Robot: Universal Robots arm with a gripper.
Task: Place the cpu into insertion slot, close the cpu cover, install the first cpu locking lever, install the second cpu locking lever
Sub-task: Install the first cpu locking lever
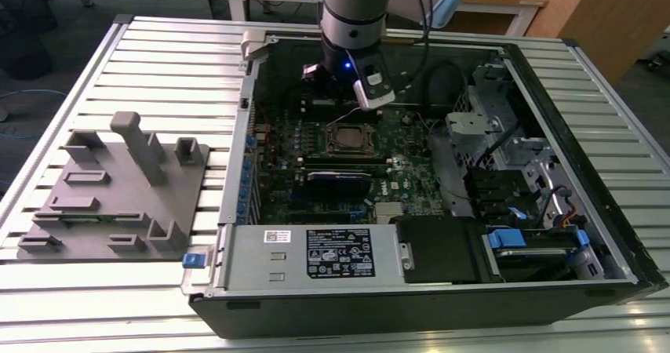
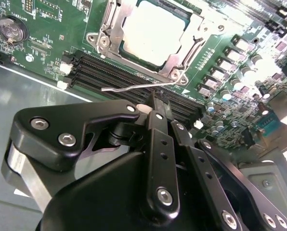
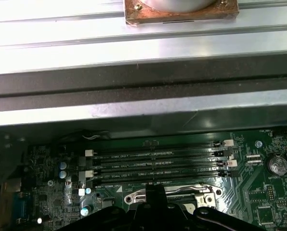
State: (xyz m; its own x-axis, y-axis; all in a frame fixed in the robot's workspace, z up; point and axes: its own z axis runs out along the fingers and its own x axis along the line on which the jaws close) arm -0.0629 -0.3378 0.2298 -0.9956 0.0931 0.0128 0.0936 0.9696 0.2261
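Second wrist view puts the gripper (image 2: 154, 99) nearest you. Its fingers are pinched together into one narrow tip with nothing between them, probably so that the tip can nudge a thin wire. Just past it the locking lever (image 2: 134, 88) stands free above the memory slots (image 2: 110, 72) and looks unlatched. Its long axis runs at an angle to the slots, away from the socket's near edge. Beyond, the cpu cover (image 2: 110, 38) lies shut over the cpu (image 2: 155, 31), not yet locked down. The chip sits flat, metal top up, in the insertion slot (image 1: 326, 140) — square, so no long axis — mid-width on the motherboard (image 2: 47, 48), nearer the board edge under the arm.
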